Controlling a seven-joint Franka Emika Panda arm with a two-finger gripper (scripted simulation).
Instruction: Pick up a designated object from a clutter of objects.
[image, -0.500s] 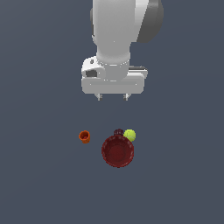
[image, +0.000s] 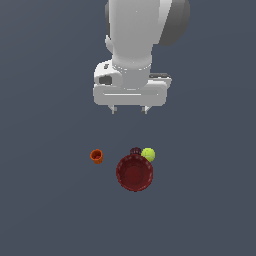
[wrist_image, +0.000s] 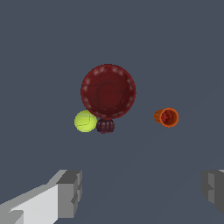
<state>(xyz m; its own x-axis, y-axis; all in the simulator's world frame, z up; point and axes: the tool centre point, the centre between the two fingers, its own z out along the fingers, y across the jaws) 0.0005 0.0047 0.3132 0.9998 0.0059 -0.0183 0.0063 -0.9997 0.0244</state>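
The small orange tapered cup stands alone on the dark floor, to the exterior view's left of the other objects; it also shows in the wrist view. The clutter is the large dark red ribbed bowl, the yellow-green ball and the small dark purple object, bunched together. My gripper hangs high above them, open and empty, its fingers wide apart.
The floor is a plain dark grey surface. The ball and the purple object touch the bowl's rim. A gap separates the cup from the bowl.
The gripper has shifted slightly toward the exterior view's right. The objects have not moved.
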